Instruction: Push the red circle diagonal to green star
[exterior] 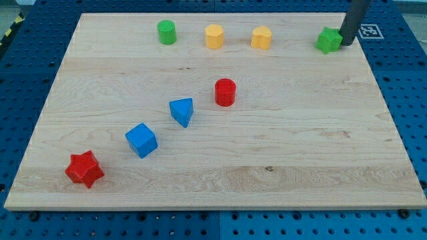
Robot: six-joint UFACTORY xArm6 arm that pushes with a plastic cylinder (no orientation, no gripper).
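Observation:
The red circle [225, 92] stands near the middle of the wooden board [300, 147]. The green star [328, 41] sits near the board's top right corner. My tip [347, 43] is at the green star's right side, touching or nearly touching it. The rod rises from there out of the view's top. The red circle is far to the lower left of my tip and the star.
A green circle [167, 32], a yellow block [214, 36] and a second yellow block [261, 38] line the top edge. A blue triangle [181, 111], a blue cube [141, 140] and a red star [85, 169] run diagonally toward the lower left.

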